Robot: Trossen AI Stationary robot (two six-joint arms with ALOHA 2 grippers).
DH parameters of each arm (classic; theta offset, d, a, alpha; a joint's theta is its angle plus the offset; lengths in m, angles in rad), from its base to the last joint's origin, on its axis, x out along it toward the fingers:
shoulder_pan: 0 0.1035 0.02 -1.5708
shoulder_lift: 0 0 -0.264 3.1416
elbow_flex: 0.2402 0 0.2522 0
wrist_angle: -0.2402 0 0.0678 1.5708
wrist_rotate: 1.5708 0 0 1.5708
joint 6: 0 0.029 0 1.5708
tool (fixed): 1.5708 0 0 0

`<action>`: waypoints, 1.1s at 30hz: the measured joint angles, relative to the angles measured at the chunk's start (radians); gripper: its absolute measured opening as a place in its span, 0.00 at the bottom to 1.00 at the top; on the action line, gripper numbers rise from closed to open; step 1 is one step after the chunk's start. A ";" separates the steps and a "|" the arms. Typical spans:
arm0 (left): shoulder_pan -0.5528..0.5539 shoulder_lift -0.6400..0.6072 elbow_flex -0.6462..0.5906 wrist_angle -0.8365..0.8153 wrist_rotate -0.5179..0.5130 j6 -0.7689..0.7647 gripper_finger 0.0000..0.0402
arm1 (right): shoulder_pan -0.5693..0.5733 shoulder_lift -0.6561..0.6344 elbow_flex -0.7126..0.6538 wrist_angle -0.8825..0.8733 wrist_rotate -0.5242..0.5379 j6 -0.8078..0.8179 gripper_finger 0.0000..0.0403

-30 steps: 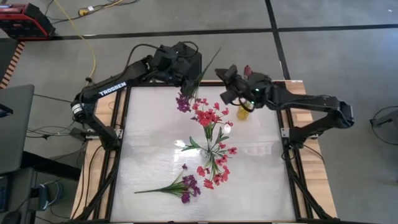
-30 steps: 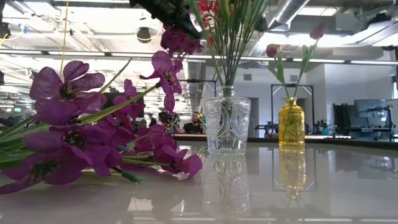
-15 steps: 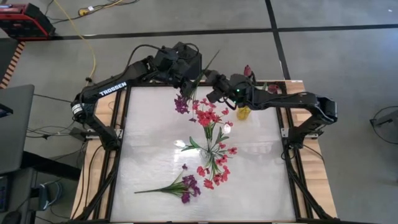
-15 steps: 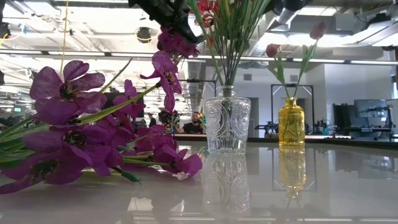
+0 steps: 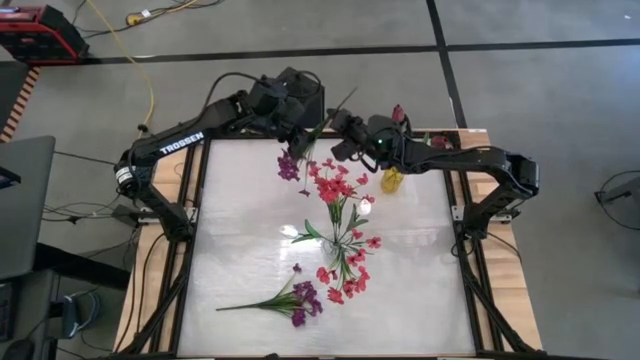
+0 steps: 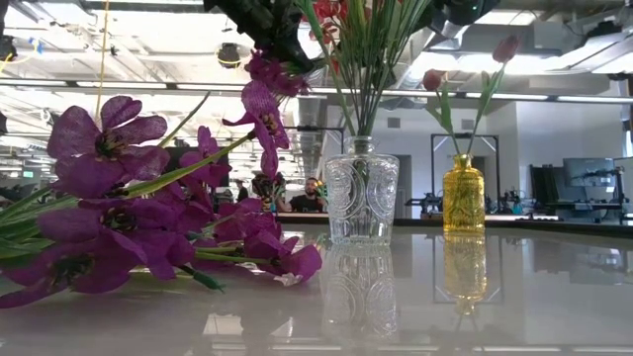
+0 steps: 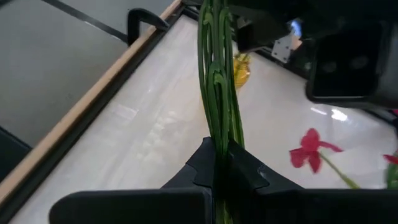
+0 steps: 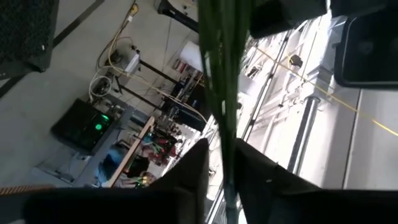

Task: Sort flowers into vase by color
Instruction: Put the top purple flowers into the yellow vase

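My left gripper [image 5: 303, 125] is above the table's far edge, shut on a purple flower; its blossoms [image 5: 290, 165] hang low and its green stalk [image 5: 335, 105] slants up and away. The blossoms also show in the low view [image 6: 262, 94]. My right gripper [image 5: 337, 127] is right beside the left one, closing on the same stalk farther out. A clear vase [image 6: 362, 198] holds red-pink flowers [image 5: 335, 185]. A yellow vase [image 6: 463, 195] holds maroon tulip buds [image 6: 433, 79]. Another purple bunch [image 5: 295, 300] lies flat on the table near the front. My left gripper pinches the flower's green stalk [image 7: 217, 134] between its two fingers, which lie across the stalk. The flower is lifted clear of the table, blossoms hanging below the gripper. My right gripper has the same stalk [image 8: 225, 134] between its two fingers, toward the stalk's free end. It comes level from the table's right side.
The clear vase [image 5: 340, 245] stands mid-table and the yellow vase [image 5: 391, 180] at the far right, close under my right arm. The table's left half [image 5: 240, 220] is mostly bare white. A person shows in the room behind [image 6: 313, 193].
My right gripper has gone toward the table's left edge, from above the yellow vase to the stalk held by my left gripper, and has stopped there. The purple blossoms have shifted slightly toward the table's left.
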 joint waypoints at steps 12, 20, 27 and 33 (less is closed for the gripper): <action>0.004 -0.032 0.000 -0.006 -0.079 0.164 0.24 | 0.009 -0.008 0.000 -0.056 -0.029 0.073 0.09; 0.037 -0.133 0.000 0.006 -0.086 0.295 0.38 | -0.027 -0.108 0.036 -0.224 -0.123 0.361 0.11; 0.073 -0.205 0.000 -0.056 -0.086 0.374 0.39 | -0.102 -0.238 0.129 -0.383 -0.354 0.768 0.10; 0.088 -0.207 -0.081 -0.102 -0.061 0.409 0.39 | -0.109 -0.388 0.140 -0.464 -0.518 1.075 0.10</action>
